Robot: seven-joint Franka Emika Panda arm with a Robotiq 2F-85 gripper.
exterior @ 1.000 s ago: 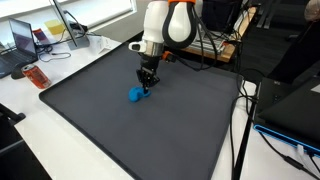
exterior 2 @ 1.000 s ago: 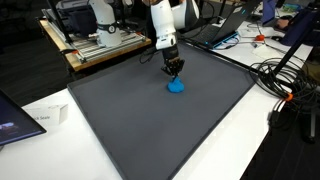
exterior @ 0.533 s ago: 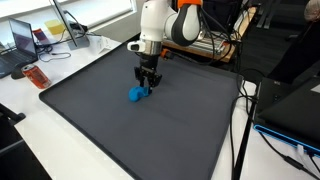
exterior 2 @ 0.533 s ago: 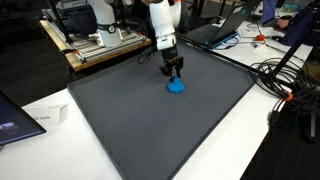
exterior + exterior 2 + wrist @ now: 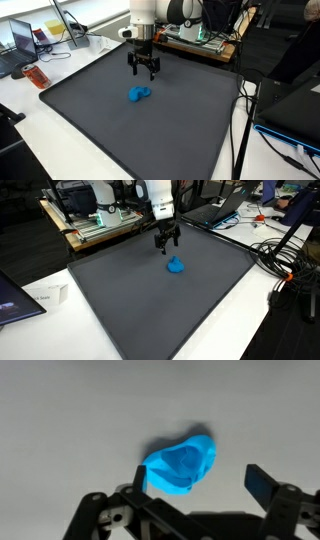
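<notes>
a small bright blue lump [image 5: 139, 95], crumpled and hollowed like soft rubber, lies loose on the mat, somewhat nearer the far edge where the arm stands than the near one. in the wrist view the bright blue lump [image 5: 182, 463] sits in the middle of the picture on plain grey, level with the two fingertips and between them, touching neither

the black two-fingered gripper [image 5: 143, 72] hangs above the lump and a little to its far side, pointing down at a slight tilt. its jaws are spread wide and hold nothing; both exterior views show clear air between the gripper [image 5: 166, 248] and the lump [image 5: 176, 265]. the white and orange arm rises behind it

the surface is a wide dark grey mat [image 5: 160, 140] with a thin raised border, smooth and matt, with only the lump lying on it. the mat covers most of a white table [image 5: 40, 140], which shows as a pale margin around it

the room looks like a lab or office. in an exterior view an open laptop [image 5: 22, 40] and a round orange-red can stand on the table beside the mat, and black cables [image 5: 243, 110] trail down its other side. in an exterior view a wooden bench [image 5: 95, 225] loaded with equipment stands behind the arm, a small white box [image 5: 50, 294] rests near the mat's corner, and a tangle of cables [image 5: 285, 255] lies on the white top
</notes>
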